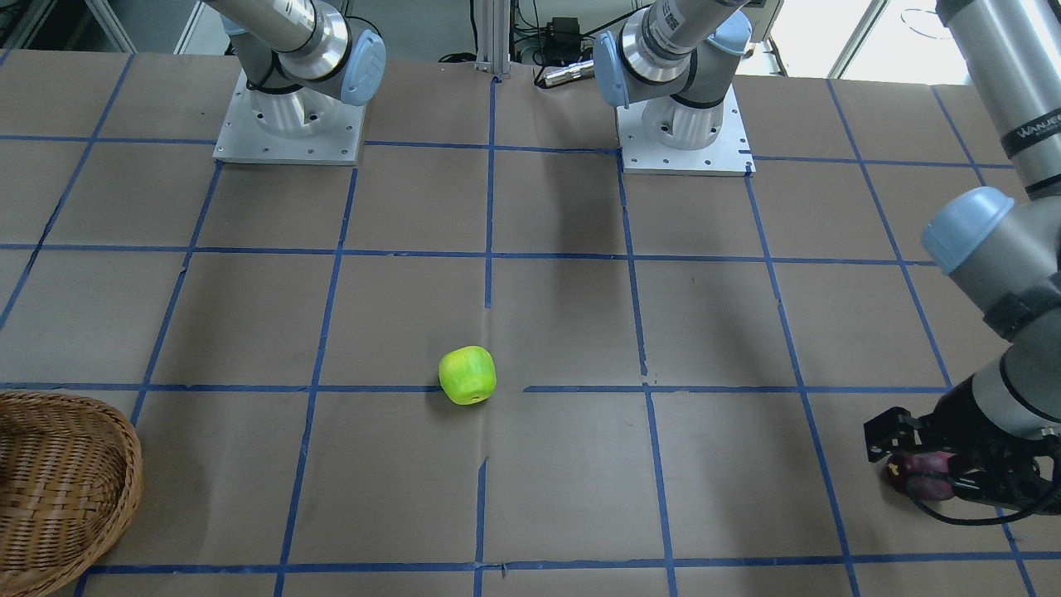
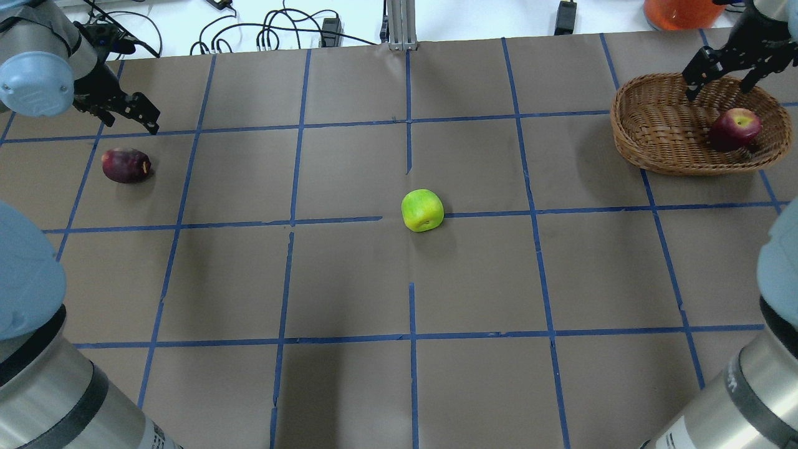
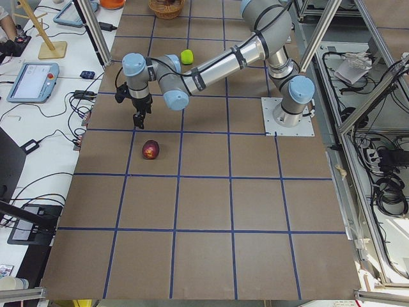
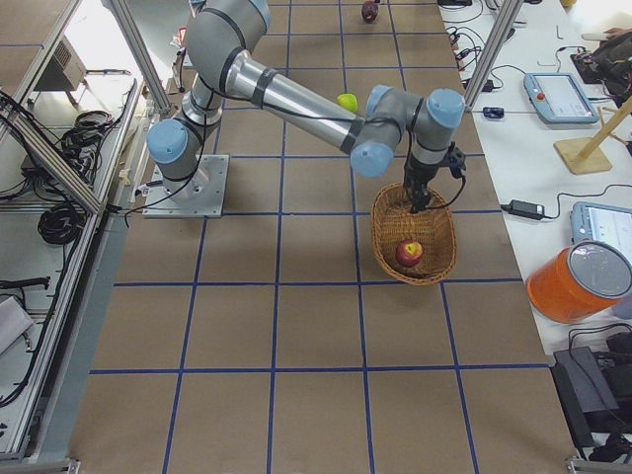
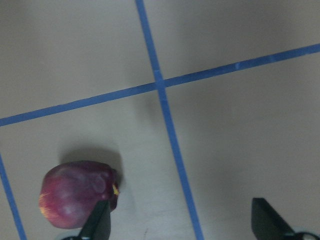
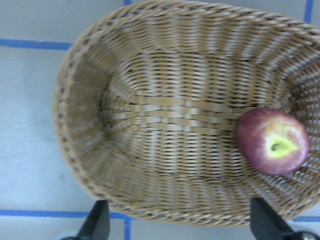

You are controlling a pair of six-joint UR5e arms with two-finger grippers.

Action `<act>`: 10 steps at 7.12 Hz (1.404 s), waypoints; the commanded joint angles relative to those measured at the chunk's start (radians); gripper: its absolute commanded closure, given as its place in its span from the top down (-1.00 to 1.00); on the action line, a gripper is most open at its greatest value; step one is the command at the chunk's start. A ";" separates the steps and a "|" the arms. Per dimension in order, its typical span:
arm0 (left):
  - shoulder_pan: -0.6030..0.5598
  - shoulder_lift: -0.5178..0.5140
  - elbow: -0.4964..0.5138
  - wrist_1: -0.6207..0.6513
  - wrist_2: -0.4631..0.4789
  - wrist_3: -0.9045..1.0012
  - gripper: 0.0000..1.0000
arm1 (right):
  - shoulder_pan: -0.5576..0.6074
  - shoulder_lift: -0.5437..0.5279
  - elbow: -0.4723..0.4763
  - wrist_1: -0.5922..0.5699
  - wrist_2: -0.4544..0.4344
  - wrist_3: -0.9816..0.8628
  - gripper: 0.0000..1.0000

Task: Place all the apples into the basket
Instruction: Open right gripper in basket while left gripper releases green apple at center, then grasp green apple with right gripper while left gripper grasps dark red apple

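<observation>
Status: 1 of 3 apples is in place, 2 are outstanding.

Done: the red apple (image 2: pixel 735 128) lies inside the basket (image 2: pixel 625 134), against the wall on its outer side, stem hollow facing up. The basket stands at the far edge of the table (image 2: pixel 349 386) on the robot's right.

Outstanding: the green apple (image 2: pixel 423 210) sits alone near the middle of the table, beside a blue tape line (image 2: pixel 336 220), well apart from both arms. The purple apple (image 2: pixel 126 165) lies on its side at the far edge on the robot's left, well apart from the basket.

Right gripper (image 2: pixel 717 78): spread wide, holding nothing, hanging above the basket's interior, clear of the red apple.

Left gripper (image 2: pixel 128 115): spread wide, holding nothing, hanging above the table near the purple apple. In its wrist view the apple sits just outside 1 fingertip, not between the 2, so the approach is not yet lined up.

Assessment: the purple apple is not yet in hand. Both outstanding apples need a long carry across the table.
</observation>
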State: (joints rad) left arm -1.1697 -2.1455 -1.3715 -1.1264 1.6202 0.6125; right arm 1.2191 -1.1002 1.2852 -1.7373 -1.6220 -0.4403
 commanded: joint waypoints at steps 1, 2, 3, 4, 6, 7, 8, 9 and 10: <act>0.033 -0.060 -0.002 0.048 0.013 0.020 1.00 | 0.190 -0.066 0.025 0.126 0.130 0.174 1.00; 0.036 -0.082 0.006 0.059 0.065 0.020 1.00 | 0.305 -0.064 0.051 0.114 0.143 0.348 1.00; 0.036 -0.088 -0.003 0.060 0.081 0.020 1.00 | 0.417 -0.061 0.078 0.101 0.143 0.435 1.00; 0.038 -0.096 -0.008 0.060 0.093 0.018 1.00 | 0.504 -0.056 0.121 0.049 0.145 0.484 1.00; 0.036 -0.115 -0.006 0.060 0.093 0.020 1.00 | 0.583 -0.053 0.282 -0.159 0.145 0.581 1.00; 0.036 -0.128 -0.006 0.065 0.095 0.020 1.00 | 0.589 -0.055 0.368 -0.285 0.148 0.610 1.00; 0.036 -0.131 -0.008 0.069 0.093 0.020 1.00 | 0.602 -0.055 0.394 -0.315 0.175 0.614 1.00; 0.036 -0.132 -0.006 0.074 0.092 0.018 1.00 | 0.605 -0.053 0.396 -0.317 0.204 0.626 1.00; 0.036 -0.128 0.009 0.071 0.090 0.016 0.58 | 0.605 -0.040 0.392 -0.318 0.224 0.626 1.00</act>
State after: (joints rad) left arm -1.1336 -2.2753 -1.3744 -1.0552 1.7122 0.6306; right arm 1.8210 -1.1508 1.6726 -2.0446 -1.4251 0.1798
